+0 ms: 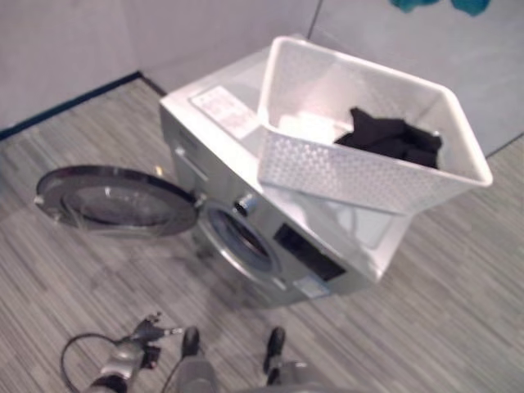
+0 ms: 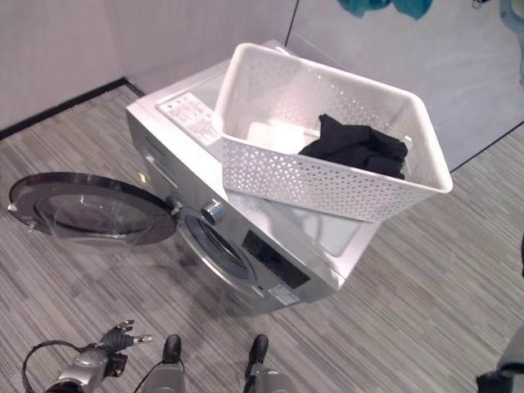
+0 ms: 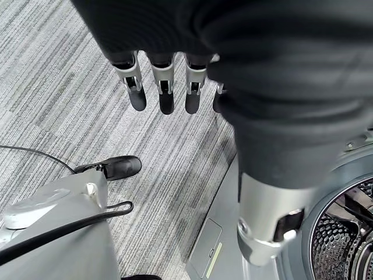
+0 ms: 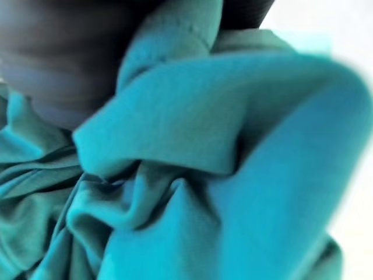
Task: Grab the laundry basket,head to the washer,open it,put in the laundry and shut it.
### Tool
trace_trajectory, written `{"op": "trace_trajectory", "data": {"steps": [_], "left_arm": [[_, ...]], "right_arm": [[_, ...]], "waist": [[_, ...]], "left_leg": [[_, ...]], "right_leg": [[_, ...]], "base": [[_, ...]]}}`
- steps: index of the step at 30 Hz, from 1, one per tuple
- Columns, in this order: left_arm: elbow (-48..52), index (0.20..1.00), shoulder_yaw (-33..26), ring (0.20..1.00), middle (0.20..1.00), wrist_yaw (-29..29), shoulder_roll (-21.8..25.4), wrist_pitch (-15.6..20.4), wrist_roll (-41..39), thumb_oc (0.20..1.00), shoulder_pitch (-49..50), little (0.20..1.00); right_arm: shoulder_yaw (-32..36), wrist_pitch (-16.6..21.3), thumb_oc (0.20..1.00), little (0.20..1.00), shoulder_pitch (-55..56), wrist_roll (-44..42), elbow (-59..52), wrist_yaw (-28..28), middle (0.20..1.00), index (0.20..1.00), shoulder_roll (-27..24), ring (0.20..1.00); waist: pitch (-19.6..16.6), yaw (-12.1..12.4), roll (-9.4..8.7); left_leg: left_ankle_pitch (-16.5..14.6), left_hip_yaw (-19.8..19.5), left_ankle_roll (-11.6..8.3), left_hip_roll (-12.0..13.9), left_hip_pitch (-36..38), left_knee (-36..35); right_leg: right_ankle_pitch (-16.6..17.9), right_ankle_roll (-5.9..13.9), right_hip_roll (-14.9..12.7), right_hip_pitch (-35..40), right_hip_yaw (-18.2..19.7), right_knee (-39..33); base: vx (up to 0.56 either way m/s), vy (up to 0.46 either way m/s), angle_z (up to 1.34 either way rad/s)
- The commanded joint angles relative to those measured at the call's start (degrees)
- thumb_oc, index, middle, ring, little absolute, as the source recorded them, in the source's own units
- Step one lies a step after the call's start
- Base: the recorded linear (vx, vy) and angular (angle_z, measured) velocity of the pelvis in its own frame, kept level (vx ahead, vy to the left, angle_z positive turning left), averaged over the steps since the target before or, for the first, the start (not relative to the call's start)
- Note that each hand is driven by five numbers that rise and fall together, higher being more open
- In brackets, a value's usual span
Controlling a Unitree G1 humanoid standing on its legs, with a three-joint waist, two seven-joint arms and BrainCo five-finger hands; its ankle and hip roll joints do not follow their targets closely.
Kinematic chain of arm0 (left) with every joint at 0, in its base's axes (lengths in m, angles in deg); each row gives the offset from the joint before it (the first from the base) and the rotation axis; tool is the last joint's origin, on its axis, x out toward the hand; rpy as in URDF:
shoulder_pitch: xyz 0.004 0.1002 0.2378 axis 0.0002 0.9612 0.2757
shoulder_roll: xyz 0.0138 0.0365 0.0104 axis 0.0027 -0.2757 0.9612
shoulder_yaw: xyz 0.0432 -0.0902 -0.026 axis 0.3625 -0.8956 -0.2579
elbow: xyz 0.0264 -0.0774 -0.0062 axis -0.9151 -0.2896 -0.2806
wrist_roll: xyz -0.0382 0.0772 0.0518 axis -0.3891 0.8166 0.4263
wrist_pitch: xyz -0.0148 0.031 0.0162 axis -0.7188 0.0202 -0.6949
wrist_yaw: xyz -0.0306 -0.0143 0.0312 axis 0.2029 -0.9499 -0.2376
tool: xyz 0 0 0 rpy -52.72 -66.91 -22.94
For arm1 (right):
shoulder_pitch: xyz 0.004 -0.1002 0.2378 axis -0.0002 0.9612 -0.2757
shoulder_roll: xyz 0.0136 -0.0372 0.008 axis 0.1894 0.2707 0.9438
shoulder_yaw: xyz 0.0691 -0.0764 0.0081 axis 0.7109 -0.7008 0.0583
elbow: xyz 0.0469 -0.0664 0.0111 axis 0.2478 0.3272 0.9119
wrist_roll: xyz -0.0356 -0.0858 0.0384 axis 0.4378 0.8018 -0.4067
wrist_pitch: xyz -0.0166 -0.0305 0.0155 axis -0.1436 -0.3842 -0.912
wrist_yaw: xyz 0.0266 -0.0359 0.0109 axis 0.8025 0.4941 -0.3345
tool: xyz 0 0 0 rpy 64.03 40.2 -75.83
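Basket sits on top of the washer, door swung wide for loading. Black garment waits inside; teal cloth bunched against the right robot hand, grip unreadable. Left robot hand hangs relaxed, fingers straight.

I can read no text anywhere. A white label on the washer's top, left of centre in the upper frame, carries print too small to make out. A small sticker sits low on the washer's front, below the dark display panel, equally illegible; nothing shows on that panel.
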Motion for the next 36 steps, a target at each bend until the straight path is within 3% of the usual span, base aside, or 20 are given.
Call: {"op": "trace_trajectory", "data": {"steps": [1, 10, 18, 20, 24, 25, 27, 29, 30, 31, 32, 34, 35, 36], "left_arm": [[-3.22, 1.000, 2.31, 1.000, 1.000, -1.98, 1.63, 0.82, 0.63, 1.000, -0.97, 1.000], [-1.49, 1.000, 2.27, 1.000, 1.000, -3.17, 1.41, 1.10, 0.97, 1.000, -0.74, 1.000], [6.69, 1.000, 2.11, 1.000, 1.000, -2.74, 1.65, 1.45, 1.53, 1.000, -0.03, 1.000], [7.29, 1.000, 2.23, 1.000, 1.000, -2.72, 1.72, 1.37, 1.72, 1.000, 0.07, 1.000], [9.18, 1.000, 2.12, 1.000, 1.000, -3.22, 1.21, 1.72, 0.81, 1.000, -0.42, 1.000], [12.40, 1.000, 1.17, 1.000, 1.000, -3.77, 1.72, 1.95, -0.62, 1.000, -0.56, 1.000], [13.89, 1.000, 0.58, 1.000, 1.000, -4.01, 2.21, 1.78, -1.00, 1.000, -0.39, 1.000], [19.20, 1.000, -1.17, 1.000, 1.000, -4.40, 3.71, 2.02, -3.08, 1.000, 0.99, 1.000], [19.49, 1.000, -1.33, 1.000, 1.000, -4.39, 3.87, 1.87, -3.08, 1.000, 1.31, 1.000], [21.74, 1.000, -2.68, 1.000, 1.000, -4.46, 4.18, 2.02, -4.12, 1.000, 2.54, 1.000], [22.05, 1.000, -2.88, 1.000, 1.000, -4.43, 4.37, 1.90, -4.15, 1.000, 2.97, 1.000], [25.55, 1.000, -4.54, 1.000, 1.000, -4.22, 4.29, 2.21, -5.38, 1.000, 4.95, 1.000], [25.85, 1.000, -4.63, 1.000, 1.000, -4.20, 4.50, 2.09, -5.40, 1.000, 5.32, 1.000], [28.22, 1.000, -5.55, 1.000, 1.000, -4.43, 4.06, 2.41, -6.37, 1.000, 5.96, 1.000]], "right_arm": [[3.57, -1.40, 0.200, 0.200, -8.16, 4.12, 6.72, 5.74, 0.200, 0.200, 1.61, 0.200], [6.06, -2.24, 0.200, 0.200, -7.61, 7.48, 6.54, 10.63, 0.200, 0.200, 0.19, 0.200], [15.20, -4.80, 0.200, 0.200, 2.70, 20.45, -5.72, 13.89, 0.200, 0.200, -4.36, 0.200], [17.08, -5.36, 0.200, 0.200, 4.61, 22.12, -7.19, 14.20, 0.200, 0.200, -4.89, 0.200], [22.01, -6.86, 0.200, 0.200, 9.18, 26.60, -12.49, 15.26, 0.200, 0.200, -3.54, 0.200], [22.52, -7.33, 0.200, 0.200, 10.14, 28.53, -14.56, 15.06, 0.200, 0.200, -2.74, 0.200], [23.16, -7.62, 0.200, 0.200, 10.78, 29.46, -15.78, 14.86, 0.200, 0.200, -2.06, 0.200], [23.83, -7.49, 0.200, 0.200, 12.65, 30.92, -17.05, 14.75, 0.200, 0.200, 0.91, 0.200], [24.07, -7.52, 0.200, 0.200, 12.93, 31.00, -17.18, 14.69, 0.200, 0.200, 1.11, 0.200], [24.70, -7.32, 0.200, 0.200, 14.15, 31.42, -17.31, 14.41, 0.200, 0.200, 3.55, 0.200], [24.97, -7.34, 0.200, 0.200, 14.52, 31.56, -17.47, 14.36, 0.200, 0.200, 3.83, 0.200], [26.12, -7.13, 0.200, 0.200, 16.92, 32.70, -17.46, 14.43, 0.200, 0.200, 6.24, 0.200], [26.42, -7.12, 0.200, 0.200, 17.34, 32.78, -17.58, 14.41, 0.200, 0.200, 6.42, 0.200], [27.77, -7.17, 0.200, 0.200, 19.21, 33.29, -17.92, 15.58, 0.200, 0.200, 7.26, 0.200]], "waist": [[-0.24, 0.60, 0.11], [-1.67, 0.77, 0.90], [-1.68, 0.28, 1.86], [-1.67, 0.15, 1.78], [-1.49, -0.81, 2.48], [-0.46, -0.92, 3.61], [0.05, -0.67, 3.97], [0.96, 0.54, 5.32], [0.94, 0.57, 5.10], [0.41, 1.32, 5.35], [0.38, 1.38, 5.12], [-1.08, 2.95, 3.72], [-1.18, 3.14, 3.55], [-1.81, 4.39, 2.85]], "left_leg": [[-6.08, 2.21, 3.51, 0.55, 1.51, 1.42], [-6.37, 1.65, 3.66, -0.29, 2.83, 0.79], [-9.33, 1.88, 5.43, -2.03, 3.36, 3.85], [-9.35, 2.13, 5.91, -2.49, 3.27, 4.23], [-10.01, 3.71, 7.61, -3.99, 3.71, 4.48], [-10.24, 4.89, 8.23, -3.56, 3.75, 5.04], [-9.77, 6.03, 8.49, -3.35, 3.71, 4.96], [-8.87, 9.53, 9.21, -2.49, 3.98, 4.95], [-8.92, 9.70, 9.18, -2.55, 4.14, 4.92], [-9.30, 10.67, 9.53, -3.00, 4.84, 4.73], [-9.41, 10.90, 9.50, -3.01, 5.09, 4.70], [-8.74, 13.18, 10.15, -4.60, 4.54, 4.51], [-8.81, 13.42, 10.14, -4.56, 4.71, 4.52], [-8.16, 14.70, 10.29, -5.44, 3.23, 5.38]], "right_leg": [[-10.83, 2.94, -1.84, 4.94, -1.41, 5.75], [-10.85, 3.13, -2.14, 6.58, -1.90, 5.23], [-9.84, 4.06, -3.55, 7.74, -0.79, 5.69], [-9.15, 4.29, -3.98, 7.42, -0.37, 5.76], [-3.76, 6.15, -5.90, 5.64, 2.12, 6.17], [-5.15, 5.71, -5.69, 4.57, 2.07, 8.03], [-6.57, 5.01, -5.38, 3.95, 1.44, 10.16], [-13.19, 3.05, -3.50, 4.05, -3.28, 18.26], [-13.56, 3.02, -3.65, 3.86, -3.07, 18.82], [-17.02, 3.32, -1.29, 5.50, -3.70, 21.94], [-17.34, 3.28, -1.37, 5.47, -3.47, 22.29], [-19.01, 3.72, 2.13, 9.49, -2.84, 21.64], [-18.91, 3.75, 2.19, 9.66, -2.59, 21.38], [-19.83, 3.78, 4.46, 11.90, -0.77, 19.78]], "base": [[0.04, 0.009, 0.00], [0.04, 0.024, 0.04], [0.01, 0.102, 0.03], [-0.04, 0.133, -0.05], [-0.08, 0.155, -0.19], [-0.16, 0.161, -0.32], [-0.16, 0.128, -0.49], [-0.23, 0.180, -0.93], [-0.18, 0.153, -1.52], [-0.04, 0.044, -1.42], [-0.08, 0.050, -1.17], [-0.13, -0.014, -0.44], [-0.21, -0.035, -0.70], [-0.11, -0.022, -0.63]]}}
